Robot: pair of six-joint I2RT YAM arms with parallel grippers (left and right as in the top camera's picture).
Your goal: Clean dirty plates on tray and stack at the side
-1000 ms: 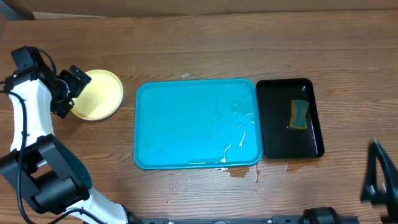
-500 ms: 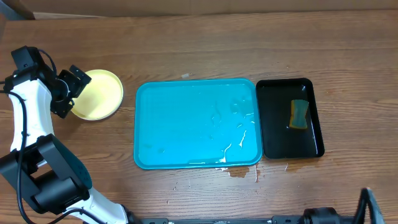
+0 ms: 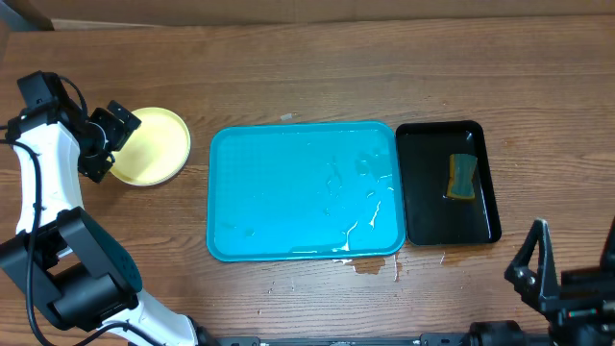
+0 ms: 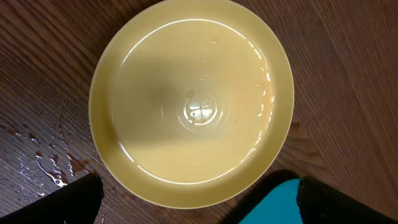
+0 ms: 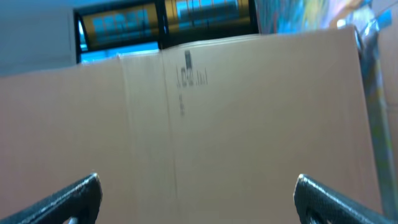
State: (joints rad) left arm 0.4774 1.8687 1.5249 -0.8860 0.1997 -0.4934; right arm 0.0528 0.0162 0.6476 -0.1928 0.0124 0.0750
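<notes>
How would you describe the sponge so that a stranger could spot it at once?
Find the big turquoise tray. Beside its right edge sits a smaller black tray. The sponge lies inside it, the only thing there, yellow and green.

wooden tabletop (image 3: 288,77), brown, grain running 9 to 3 o'clock. small black tray (image 3: 428,207) at 3 o'clock of the overhead view, long axis 12 to 6, glossy inside. one sponge (image 3: 462,177), yellow-green with a blue band, lies flat in it, just toward 3 o'clock of its centre. wet patch (image 3: 370,266) on the tabletop at 5 o'clock. water droplets (image 4: 43,162) at 8 o'clock in the left wrist view. cardboard panel (image 5: 217,124) fills the right wrist view, blurred.
</notes>
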